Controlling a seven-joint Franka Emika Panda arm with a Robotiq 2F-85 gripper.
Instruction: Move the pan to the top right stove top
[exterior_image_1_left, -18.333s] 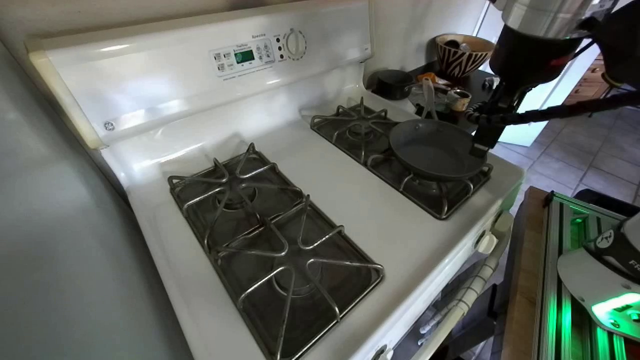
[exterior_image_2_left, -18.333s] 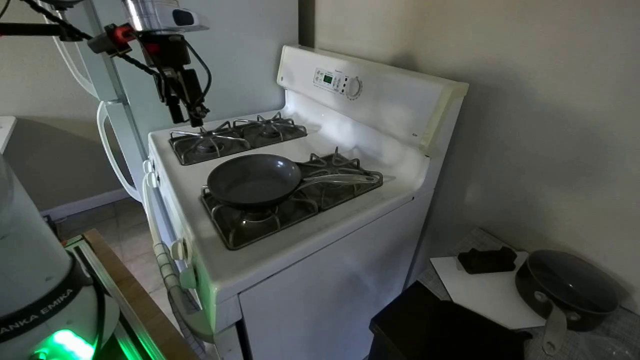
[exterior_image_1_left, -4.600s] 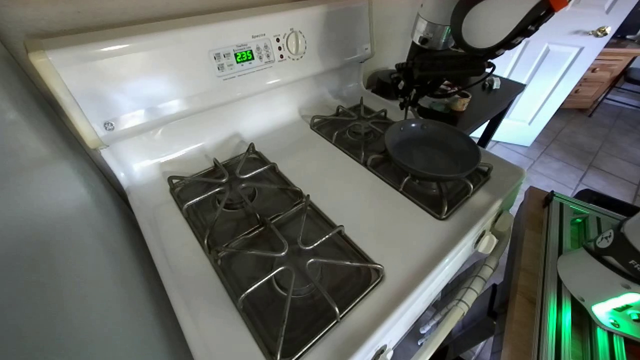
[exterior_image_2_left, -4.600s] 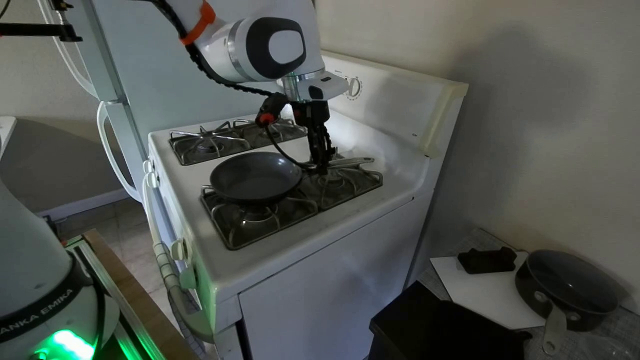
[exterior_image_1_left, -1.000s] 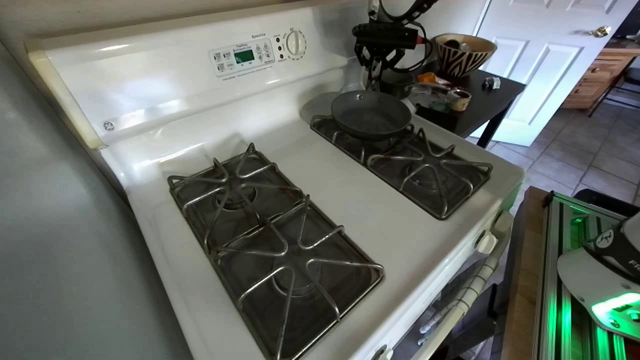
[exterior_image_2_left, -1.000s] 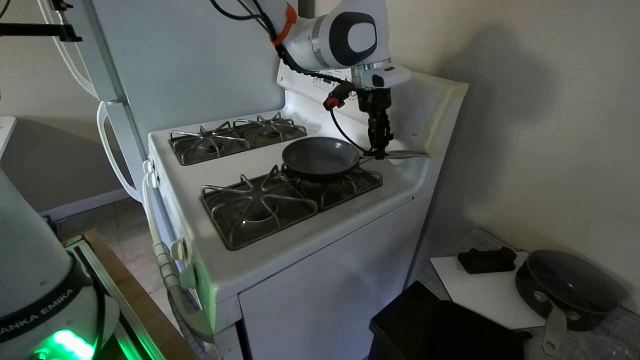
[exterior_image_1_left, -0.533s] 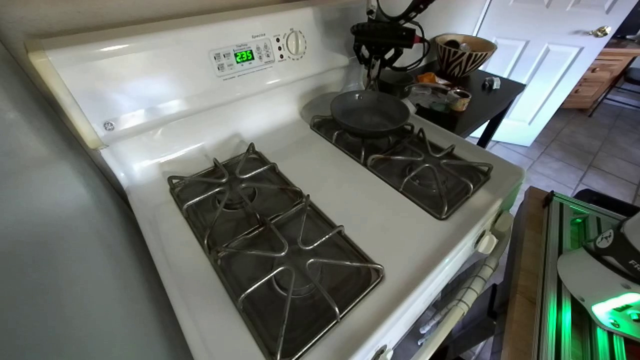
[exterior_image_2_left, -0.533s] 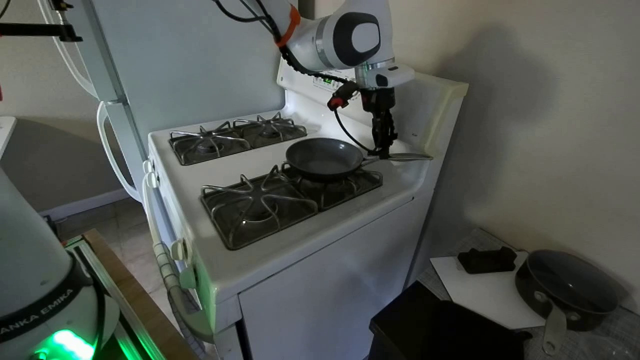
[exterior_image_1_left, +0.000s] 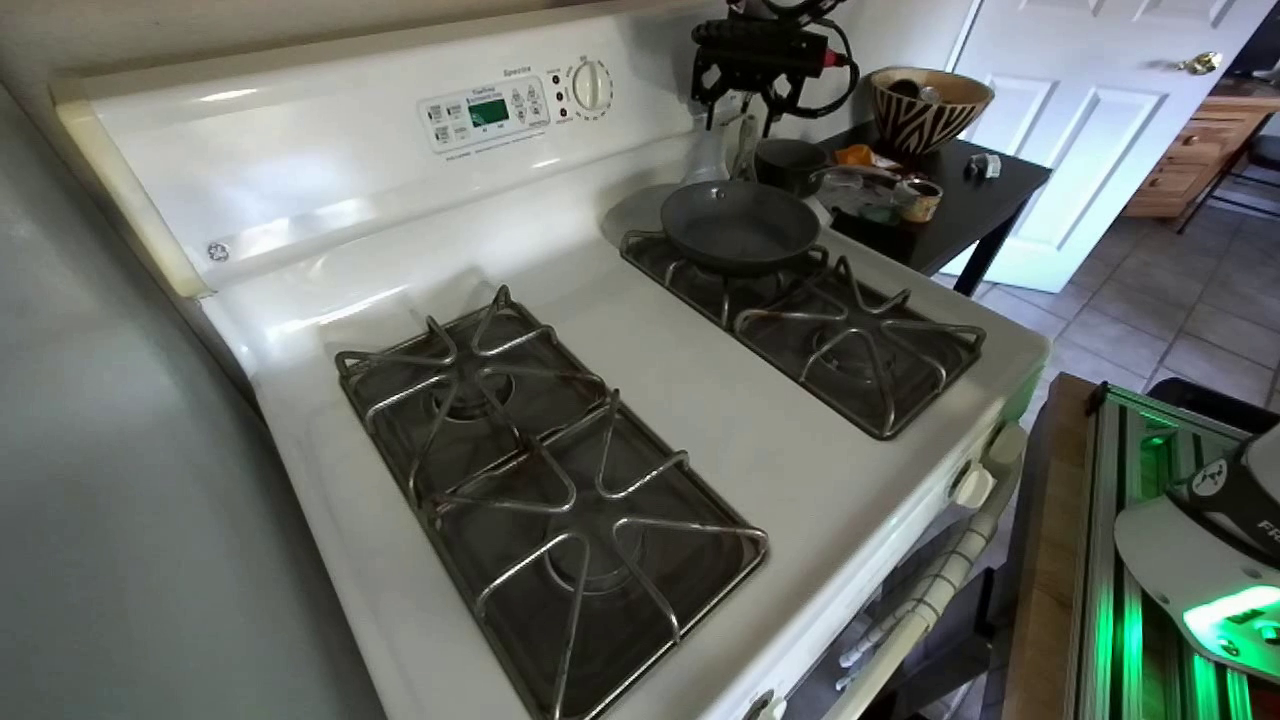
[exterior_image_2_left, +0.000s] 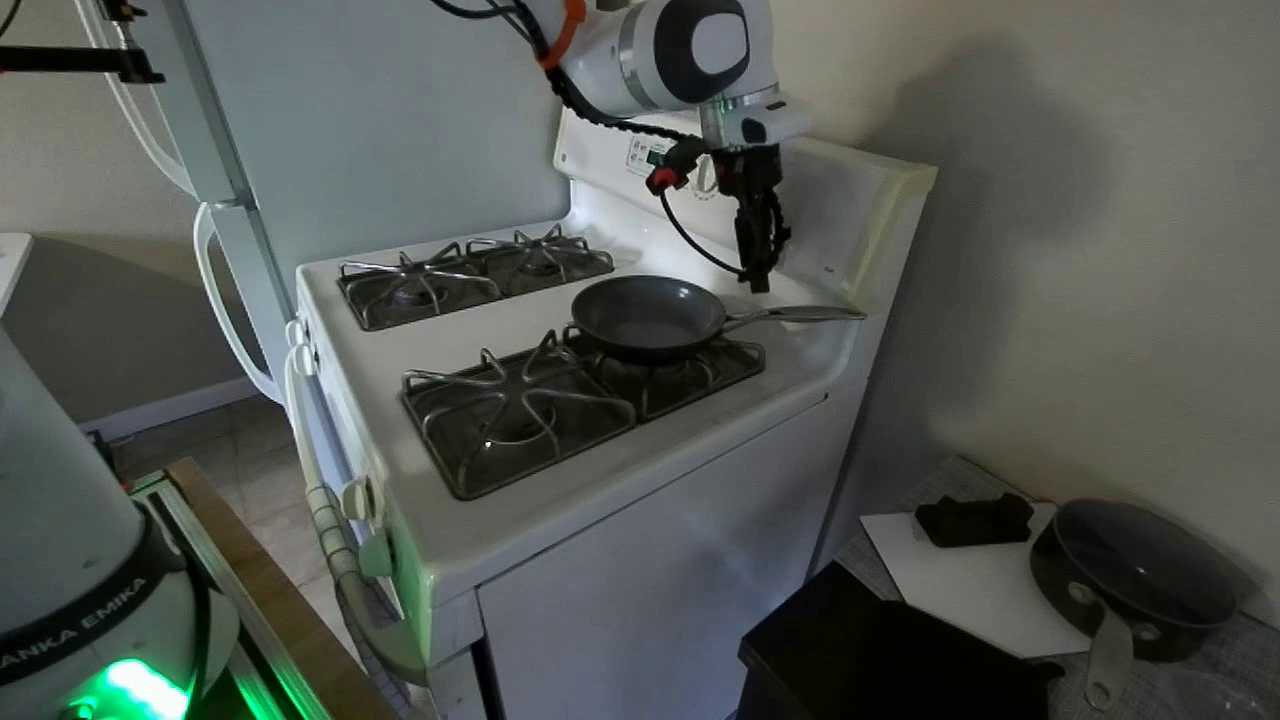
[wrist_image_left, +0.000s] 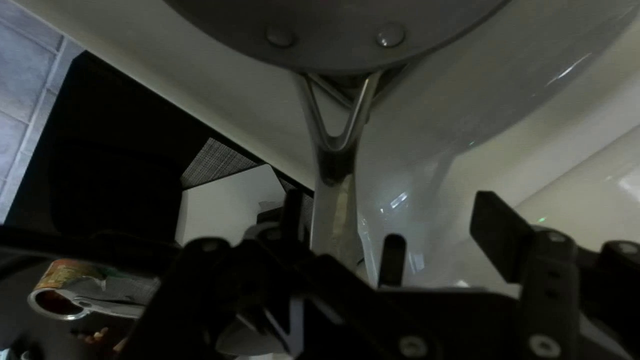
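Note:
The dark round pan (exterior_image_1_left: 740, 228) sits on the top right stove top (exterior_image_1_left: 686, 279), the rear half of the right grate. It also shows there in an exterior view (exterior_image_2_left: 648, 318), lying level on the grate (exterior_image_2_left: 712, 372). Its metal handle (exterior_image_2_left: 805, 314) points back past the range's rear right corner. My gripper (exterior_image_1_left: 740, 130) is open and empty just above the handle; it also shows in an exterior view (exterior_image_2_left: 757, 286). In the wrist view, the open gripper (wrist_image_left: 392, 217) has its fingers wide apart, with the handle (wrist_image_left: 336, 215) nearer the left finger and the pan's rim (wrist_image_left: 335, 47) ahead.
The control panel (exterior_image_1_left: 350, 150) rises close behind my gripper. A dark table (exterior_image_1_left: 1000, 190) beside the range holds a dark pot (exterior_image_2_left: 1130, 580), a striped bowl (exterior_image_1_left: 925, 110) and a can (exterior_image_1_left: 918, 200). The right grate's front burner (exterior_image_1_left: 860, 345) shows bare bars.
The pan went from the right grate's front burner to its rear burner, held by the handle. In the last half second my gripper opened and rose off the handle; the pan stayed.

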